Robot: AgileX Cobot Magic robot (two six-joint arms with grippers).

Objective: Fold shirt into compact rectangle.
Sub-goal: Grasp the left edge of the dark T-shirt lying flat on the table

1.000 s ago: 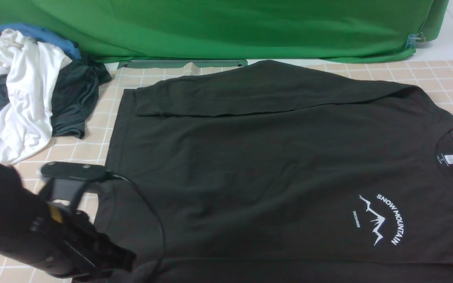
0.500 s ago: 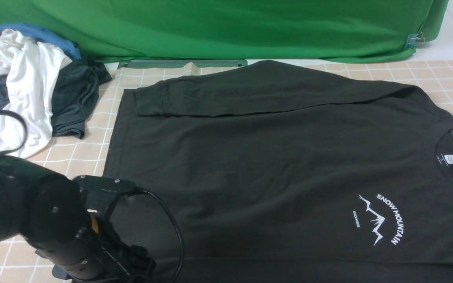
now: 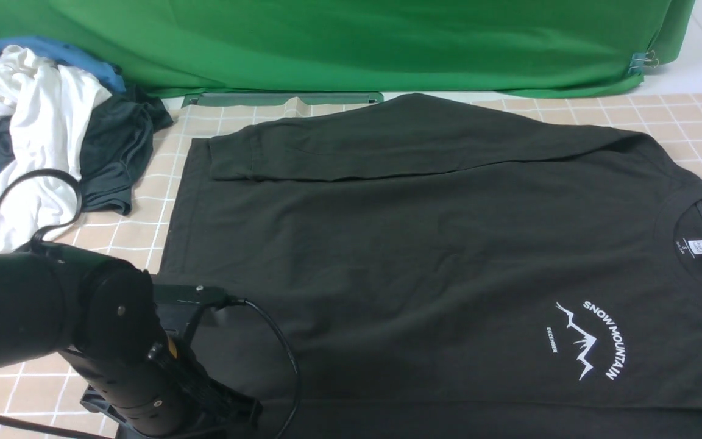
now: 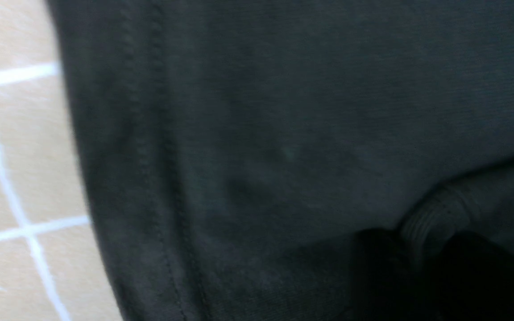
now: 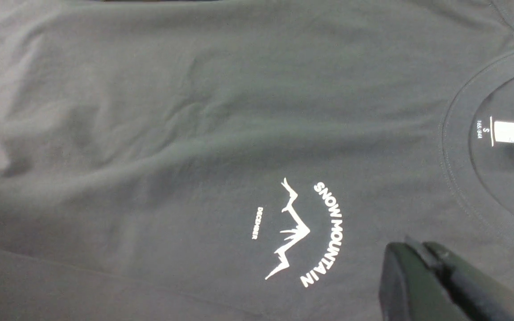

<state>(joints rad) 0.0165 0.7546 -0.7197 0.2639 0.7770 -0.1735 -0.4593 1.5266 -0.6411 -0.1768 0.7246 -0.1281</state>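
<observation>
Left gripper [image 4: 422,245] sits at the near left corner of the shirt [image 3: 418,244], fingers apparently closing on the near sleeve's ribbed cuff [image 4: 433,216], though the view is blurred. The shirt lies flat on the table [image 3: 692,116], lengthwise left to right, collar [image 3: 689,204] rightward. Right gripper [image 5: 411,245], pressed together and empty, hovers by the print [image 5: 301,232]. Folding this sleeve likely falls to the left arm.

we look forward and down from between our arms, taking in most of the shirt [image 3: 424,244] on the surface [image 3: 125,238]. our left wrist camera hangs very close over the stitched edge [image 4: 150,133], blurred. our right wrist camera looks from further off, sharing the mountain print [image 5: 301,232] with the front view.
</observation>
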